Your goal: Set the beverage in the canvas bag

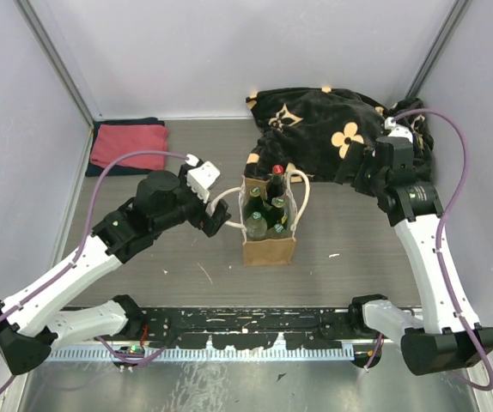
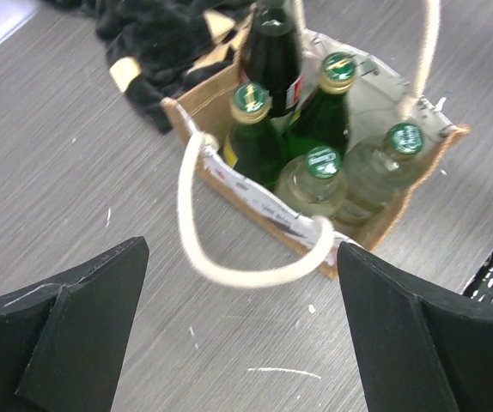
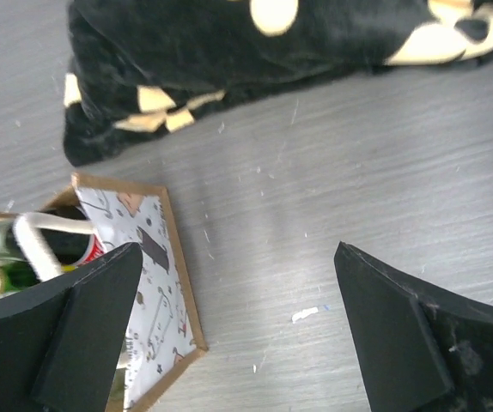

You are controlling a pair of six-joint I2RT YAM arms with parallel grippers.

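**A:** Where is the canvas bag [image 1: 270, 233]?

**B:** Upright near the middle of the surface [image 1: 358, 249], top open. Five bottles [image 2: 315, 182] stand inside it: a dark bottle [image 1: 276, 183] with a red cap at the far side, two green ones, and two clear ones with green caps nearest the arms.

**A:** And the left pincer [image 1: 218, 216]?

**B:** At nine o'clock of the bag, just beside it. Its wrist view shows the fingers [image 2: 75, 335] spread wide with only the bag's handle loop between them. One cream handle [image 2: 197, 225] droops over the bag's rim toward that pincer, ungripped.

**A:** The right pincer [image 1: 356, 176]?

**B:** At about two o'clock of the bag, apart from it and over the near edge of the black cloth [image 1: 332, 120] with cream flowers. It is also wide and holds nothing; its camera catches only a corner of the bag.

**A:** Anything else?

**B:** A folded red towel [image 1: 129, 146] lies at ten o'clock, by the left wall.
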